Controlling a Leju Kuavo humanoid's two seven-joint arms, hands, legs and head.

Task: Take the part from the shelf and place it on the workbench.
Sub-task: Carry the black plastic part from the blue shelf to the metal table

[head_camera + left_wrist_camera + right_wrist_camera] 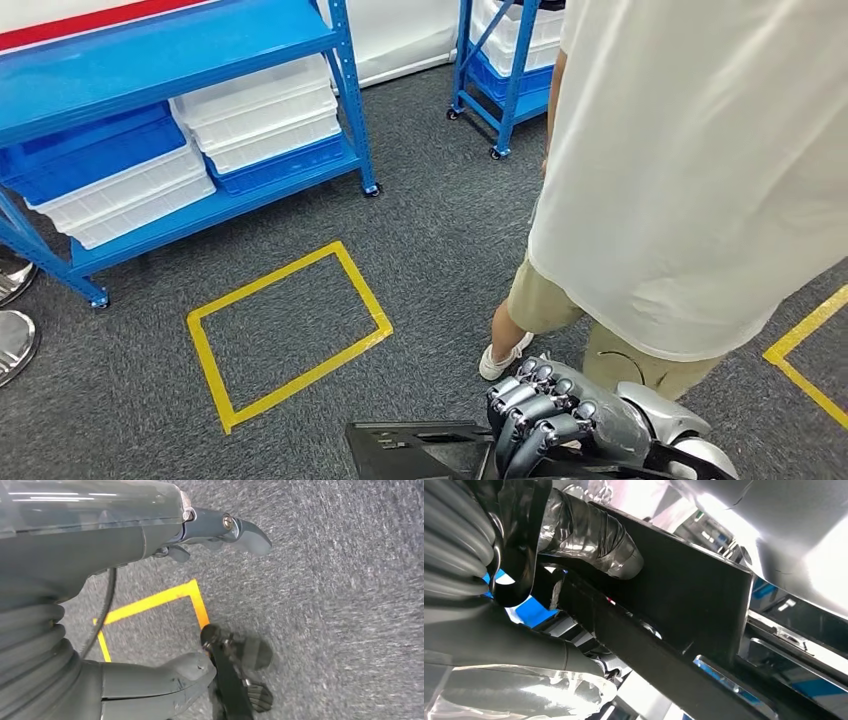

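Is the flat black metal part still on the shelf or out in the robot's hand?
Out: the right hand grips the flat black metal part above the carpet.

- I stand in a storeroom or factory stock area, by the look of it.
- Blue steel shelving on castors holds stacked white and blue plastic bins.
- A second blue rack stands further back, also with bins.
- Grey carpet floor carries a yellow tape square, marking a standing spot.
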